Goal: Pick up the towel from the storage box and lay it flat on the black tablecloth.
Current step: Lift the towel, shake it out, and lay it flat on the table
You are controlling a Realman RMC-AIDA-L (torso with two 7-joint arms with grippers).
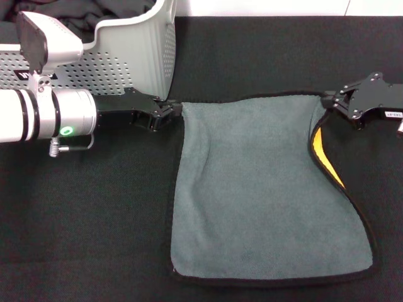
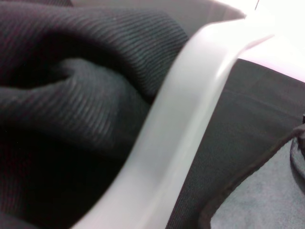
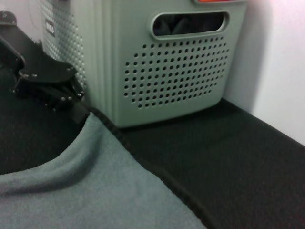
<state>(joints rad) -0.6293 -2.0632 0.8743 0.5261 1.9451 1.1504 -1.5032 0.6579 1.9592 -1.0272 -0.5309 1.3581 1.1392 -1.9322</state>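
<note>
Grey-teal towel (image 1: 258, 189) spread flat, yellow underside peeking out

Pale white wall (image 3: 281, 67) behind the table — plain, evenly lit, no windows

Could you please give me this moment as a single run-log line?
towel: out of box, spread on tablecloth, right edge folded showing yellow | left gripper: shut on left corner | right gripper: shut on right corner

A crumpled plain black cloth (image 2: 71, 105) lies in the basket.
</note>
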